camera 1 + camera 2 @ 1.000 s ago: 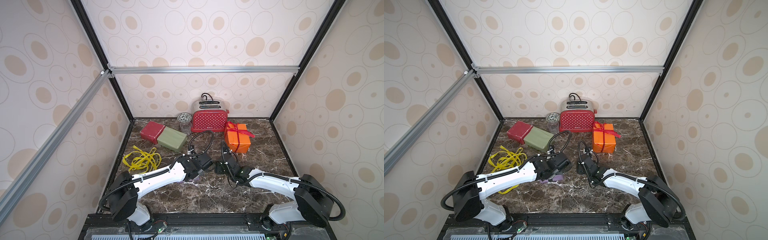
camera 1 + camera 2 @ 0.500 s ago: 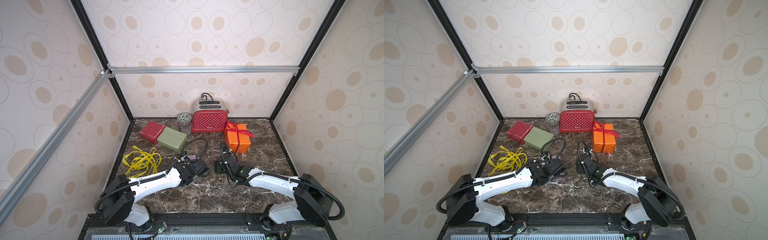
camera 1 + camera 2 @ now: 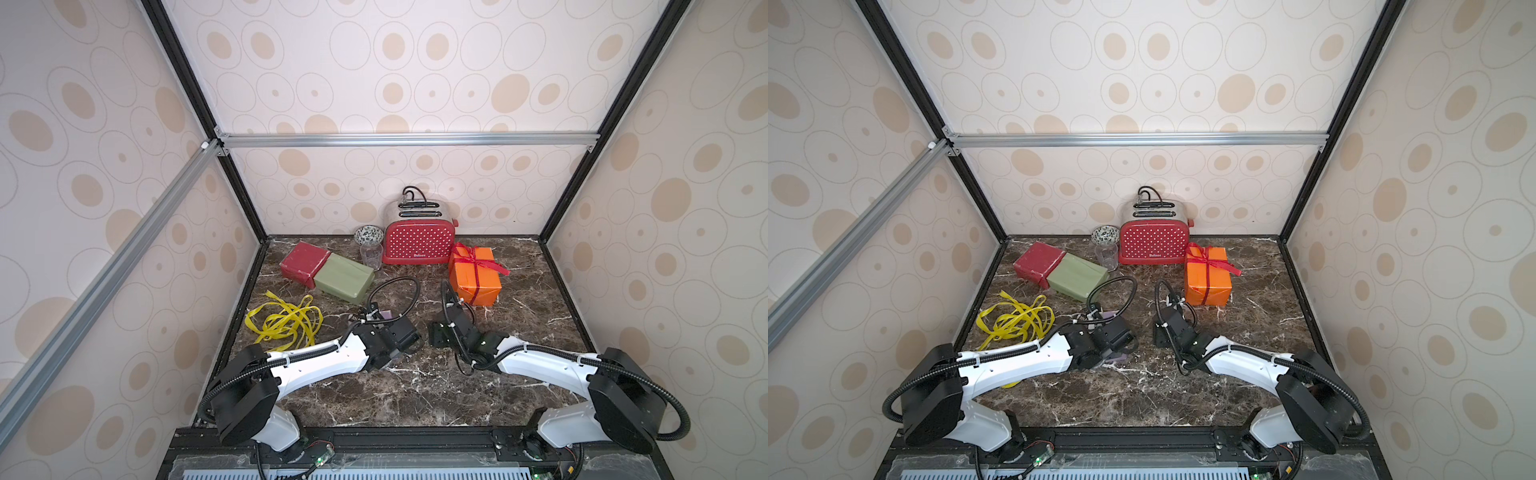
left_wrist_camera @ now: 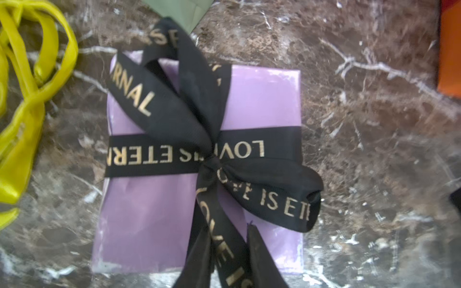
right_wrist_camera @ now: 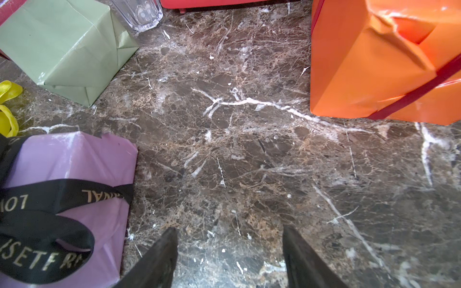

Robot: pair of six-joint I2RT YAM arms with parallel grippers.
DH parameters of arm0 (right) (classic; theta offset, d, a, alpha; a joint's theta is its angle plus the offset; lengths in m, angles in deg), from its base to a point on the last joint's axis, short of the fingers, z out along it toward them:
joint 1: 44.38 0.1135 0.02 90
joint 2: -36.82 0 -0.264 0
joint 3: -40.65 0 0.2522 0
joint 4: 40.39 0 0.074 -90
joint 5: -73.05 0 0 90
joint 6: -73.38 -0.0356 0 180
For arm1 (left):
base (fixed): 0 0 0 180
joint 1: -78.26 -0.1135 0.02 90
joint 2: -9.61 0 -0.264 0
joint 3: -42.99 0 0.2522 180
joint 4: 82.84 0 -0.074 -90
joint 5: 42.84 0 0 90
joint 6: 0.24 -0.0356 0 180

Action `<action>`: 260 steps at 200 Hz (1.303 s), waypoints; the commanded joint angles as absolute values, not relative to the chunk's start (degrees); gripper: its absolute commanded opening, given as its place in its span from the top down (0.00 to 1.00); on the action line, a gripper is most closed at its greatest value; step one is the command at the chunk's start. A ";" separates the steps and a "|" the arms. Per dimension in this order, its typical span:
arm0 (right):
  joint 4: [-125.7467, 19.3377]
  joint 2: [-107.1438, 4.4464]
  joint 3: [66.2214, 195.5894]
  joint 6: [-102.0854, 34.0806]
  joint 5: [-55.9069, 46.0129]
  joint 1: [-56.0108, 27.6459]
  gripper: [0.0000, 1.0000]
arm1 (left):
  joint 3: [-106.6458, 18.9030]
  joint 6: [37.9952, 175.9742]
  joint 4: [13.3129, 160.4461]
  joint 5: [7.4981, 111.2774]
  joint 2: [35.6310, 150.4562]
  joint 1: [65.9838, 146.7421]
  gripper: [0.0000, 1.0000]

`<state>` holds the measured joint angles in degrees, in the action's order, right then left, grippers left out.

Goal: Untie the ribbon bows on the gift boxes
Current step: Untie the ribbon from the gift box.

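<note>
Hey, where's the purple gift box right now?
The purple gift box lies mid-table directly under the left gripper, largely hidden in both top views, with the loose yellow ribbons on its left and the olive green box just behind it.

The black ribbon (image 4: 199, 149) tied around the purple box (image 4: 262, 99) says "LOVE IS ETERNAL" in gold letters, over and over. The red toaster (image 3: 417, 245) behind the purple box has a small white word, too tiny to read.

lilac box (image 3: 388, 314) mostly hidden, glass (image 5: 139, 12) cropped
</note>
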<state>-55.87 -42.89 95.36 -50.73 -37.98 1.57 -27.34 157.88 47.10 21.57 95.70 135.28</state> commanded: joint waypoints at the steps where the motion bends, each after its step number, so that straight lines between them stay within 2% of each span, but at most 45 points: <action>1: -56.01 -41.42 95.22 -50.50 -39.00 1.49 0.32 | -29.92 156.93 44.21 19.96 95.70 135.66 0.79; 29: -55.83 -41.41 95.21 -50.49 -38.66 1.47 0.32 | -29.65 155.44 43.63 19.04 93.86 135.76 0.82; 58: -56.07 -41.58 95.39 -50.32 -38.83 1.43 0.33 | -30.95 153.38 42.56 18.89 94.83 135.81 0.92; 69: -56.02 -41.42 95.33 -50.27 -38.98 1.49 0.33 | -31.57 152.45 42.18 18.77 95.42 135.82 1.00; 136: -55.48 -41.23 95.16 -48.55 -40.25 1.53 0.33 | -31.68 141.11 44.79 18.34 91.06 135.79 1.00; 203: -56.56 -40.45 95.72 -46.41 -41.87 1.47 0.33 | -32.45 126.44 52.04 23.02 85.46 135.75 1.00; 236: -63.39 -39.03 98.70 -47.21 -36.66 1.48 0.33 | -31.55 122.85 56.95 28.97 86.96 135.75 1.00; 260: -68.63 -36.84 99.55 -47.77 -28.75 1.49 0.33 | -30.80 120.71 60.29 34.19 88.94 135.76 1.00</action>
